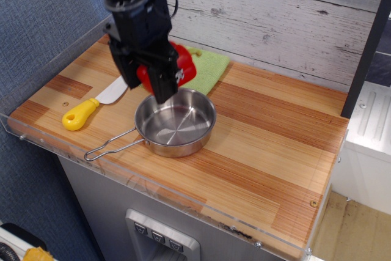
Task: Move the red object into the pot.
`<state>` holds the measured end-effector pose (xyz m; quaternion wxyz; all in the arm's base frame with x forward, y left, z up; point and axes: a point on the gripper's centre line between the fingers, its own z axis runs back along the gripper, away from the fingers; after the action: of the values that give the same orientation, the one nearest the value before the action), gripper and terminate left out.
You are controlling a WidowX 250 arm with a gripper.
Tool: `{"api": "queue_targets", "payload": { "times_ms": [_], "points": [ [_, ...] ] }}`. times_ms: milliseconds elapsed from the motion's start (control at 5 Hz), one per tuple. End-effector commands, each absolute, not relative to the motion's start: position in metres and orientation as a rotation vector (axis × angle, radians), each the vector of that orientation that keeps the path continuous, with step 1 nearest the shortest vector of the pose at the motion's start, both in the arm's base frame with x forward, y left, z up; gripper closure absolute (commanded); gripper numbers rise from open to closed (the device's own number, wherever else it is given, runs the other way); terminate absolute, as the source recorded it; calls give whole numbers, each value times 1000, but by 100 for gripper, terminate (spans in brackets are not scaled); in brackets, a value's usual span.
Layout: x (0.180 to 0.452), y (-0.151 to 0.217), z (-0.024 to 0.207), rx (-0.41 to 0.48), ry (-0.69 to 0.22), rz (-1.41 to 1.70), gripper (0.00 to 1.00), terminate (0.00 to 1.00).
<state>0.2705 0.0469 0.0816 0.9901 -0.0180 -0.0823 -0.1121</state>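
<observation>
My black gripper point(153, 80) is shut on the glossy red bell pepper point(181, 69) and holds it in the air just above the far left rim of the pot point(175, 121). The pot is a shallow shiny steel pan with a thin wire loop handle point(110, 146) pointing to the front left. Its bowl is empty. The arm hides part of the pepper and part of the green cloth behind it.
A green cloth point(211, 68) lies behind the pot near the wooden back wall. A white toy knife with a yellow handle point(82, 113) lies left of the pot. A clear plastic rim point(153, 189) edges the wooden counter's front and left side.
</observation>
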Motion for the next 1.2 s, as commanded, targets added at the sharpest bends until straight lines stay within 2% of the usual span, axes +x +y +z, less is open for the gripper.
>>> {"api": "queue_targets", "payload": {
  "times_ms": [0, 200, 600, 800, 1000],
  "points": [
    [262, 61, 69, 54, -139, -238, 100, 0],
    [254, 70, 54, 66, -99, -233, 100, 0],
    [248, 78, 44, 51, -71, -210, 100, 0],
    [250, 75, 45, 56, -77, -216, 100, 0],
    [261, 65, 62, 32, -131, -212, 100, 0]
  ]
}}
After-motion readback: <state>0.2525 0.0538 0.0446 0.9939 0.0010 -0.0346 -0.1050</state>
